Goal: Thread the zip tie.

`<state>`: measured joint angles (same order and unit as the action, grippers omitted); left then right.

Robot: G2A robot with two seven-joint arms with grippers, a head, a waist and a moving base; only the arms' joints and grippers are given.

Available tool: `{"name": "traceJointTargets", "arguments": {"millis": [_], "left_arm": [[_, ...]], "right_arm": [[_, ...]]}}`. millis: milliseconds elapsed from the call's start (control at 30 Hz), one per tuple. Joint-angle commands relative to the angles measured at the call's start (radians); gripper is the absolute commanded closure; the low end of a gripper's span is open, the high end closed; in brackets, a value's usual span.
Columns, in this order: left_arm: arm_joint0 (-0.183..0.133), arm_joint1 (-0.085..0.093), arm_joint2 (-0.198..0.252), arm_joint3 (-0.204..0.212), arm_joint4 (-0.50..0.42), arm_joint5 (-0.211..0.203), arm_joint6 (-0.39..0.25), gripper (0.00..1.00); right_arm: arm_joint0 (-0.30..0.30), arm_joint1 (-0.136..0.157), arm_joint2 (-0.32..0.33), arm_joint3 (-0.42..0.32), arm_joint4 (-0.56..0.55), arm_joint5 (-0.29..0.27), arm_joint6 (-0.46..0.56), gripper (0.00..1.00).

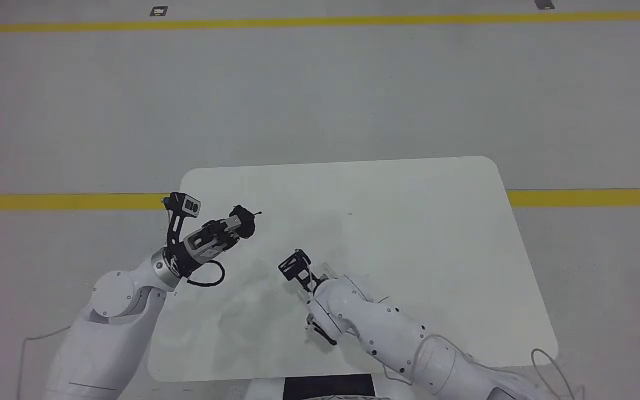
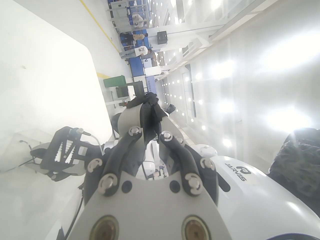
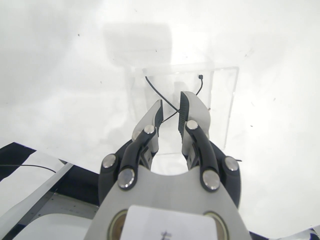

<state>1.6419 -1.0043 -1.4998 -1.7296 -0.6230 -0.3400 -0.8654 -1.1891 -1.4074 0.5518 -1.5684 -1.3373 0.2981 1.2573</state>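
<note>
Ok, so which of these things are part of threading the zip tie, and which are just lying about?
For the job:
- black zip tie
- clear plastic stand under it
- right gripper, open, the strap between its fingers

Just about:
- left gripper, shut, off to one side
- white table
- yellow floor line

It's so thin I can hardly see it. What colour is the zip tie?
Black; the zip tie shows best in the right wrist view.
</note>
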Motion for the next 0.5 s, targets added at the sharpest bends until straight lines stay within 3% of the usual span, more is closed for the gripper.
{"name": "traceJointTargets", "arguments": {"millis": [0,267,467], "left_arm": [[0.000,0.000,0.000,0.000,0.000,0.000,0.000,1.00],[0.000,0.000,0.000,0.000,0.000,0.000,0.000,1.00],[0.000,0.000,0.000,0.000,0.000,0.000,0.000,1.00]], "right_arm": [[-0.002,-0.002,0.005,0.003,-0.005,-0.004,-0.002,0.80],[-0.009,-0.012,0.020,0.015,-0.058,0.031,0.016,0.78],[-0.016,-0.022,0.030,0.034,-0.066,0.027,0.017,0.79]]}}
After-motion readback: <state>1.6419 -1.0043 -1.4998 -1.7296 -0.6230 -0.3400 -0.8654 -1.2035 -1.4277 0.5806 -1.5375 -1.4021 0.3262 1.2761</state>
